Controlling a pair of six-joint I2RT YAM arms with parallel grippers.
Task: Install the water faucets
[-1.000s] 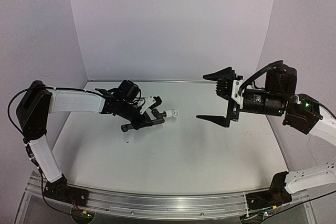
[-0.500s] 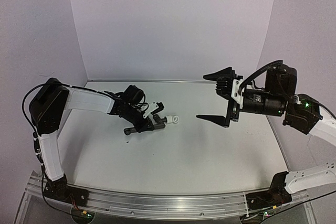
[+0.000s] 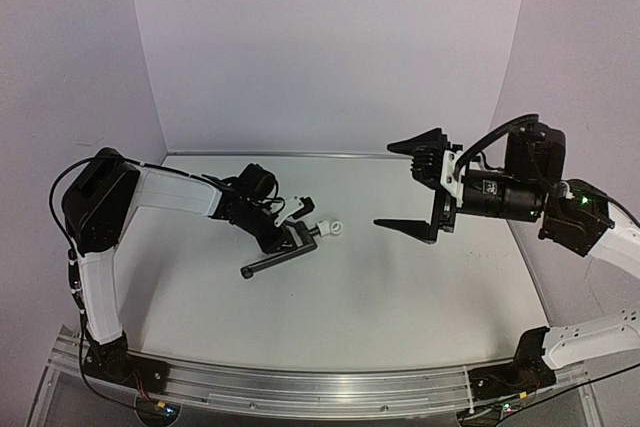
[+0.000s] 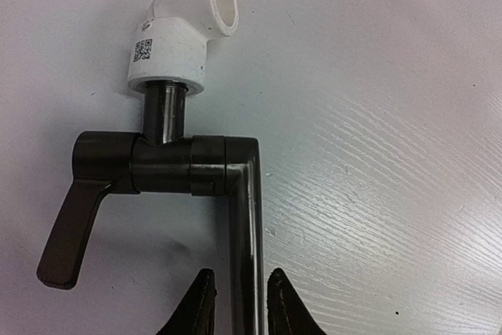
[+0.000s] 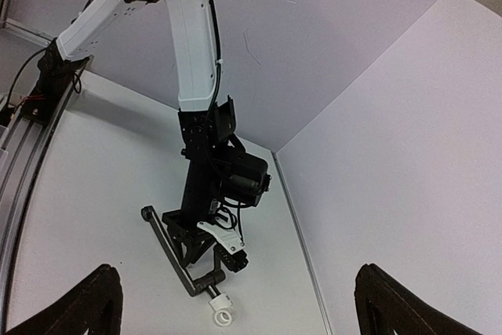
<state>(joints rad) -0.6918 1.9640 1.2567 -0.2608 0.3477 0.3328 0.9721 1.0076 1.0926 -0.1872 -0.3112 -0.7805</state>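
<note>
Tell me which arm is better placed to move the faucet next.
Left. The left gripper has its jaws on either side of the black pipe, which carries the white fitting on its end. The right gripper hangs wide open in the air, apart from it.

Pale walls (image 3: 330, 47) are enclosing the white table (image 3: 350, 297) along its far and side edges under soft, even light.
</note>
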